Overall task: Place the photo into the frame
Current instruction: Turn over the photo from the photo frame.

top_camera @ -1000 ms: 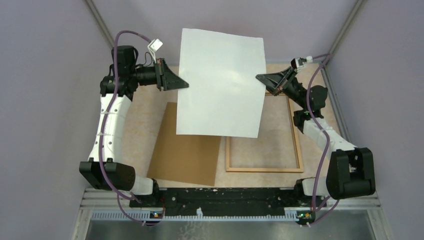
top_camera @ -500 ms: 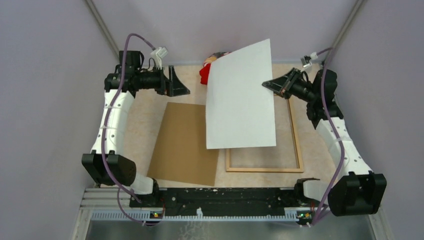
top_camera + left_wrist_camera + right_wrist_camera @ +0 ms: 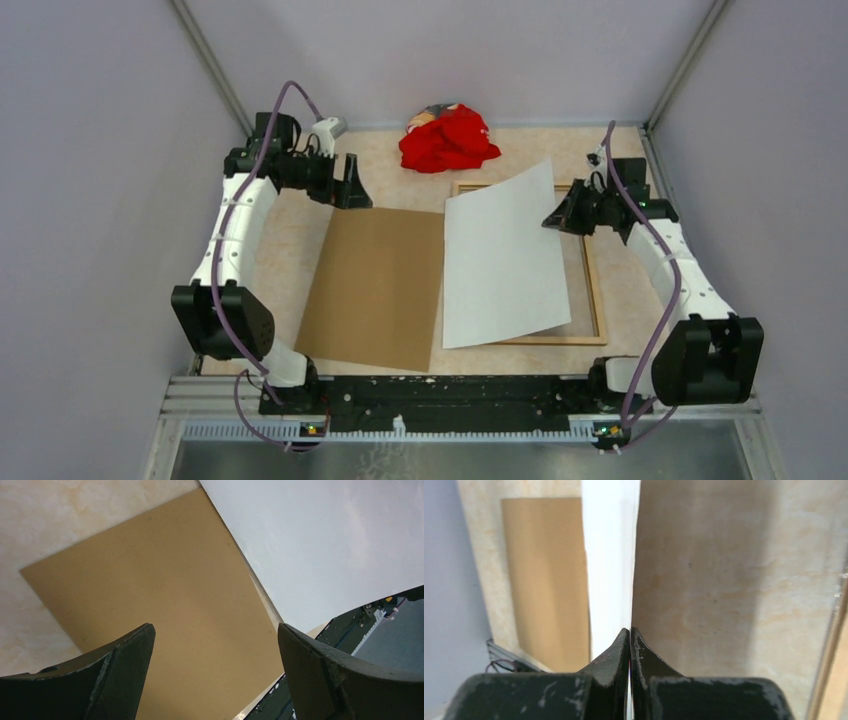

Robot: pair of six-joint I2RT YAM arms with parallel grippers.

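One photo (image 3: 505, 262) tilted over frame (image 3: 594, 285), right gripper (image 3: 550, 219) pinching it, left gripper (image 3: 215, 632) spread.

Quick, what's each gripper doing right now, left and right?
The left gripper is open and empty, above the brown board.
The right gripper is shut on the edge of the photo.

no readable text, labels, numbers, signs anywhere

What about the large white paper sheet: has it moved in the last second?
Yes. The large white paper sheet has dropped down and nearer, over the thin light-brown wooden frame, uncovering the crumpled red cloth. The right claw grips its edge.
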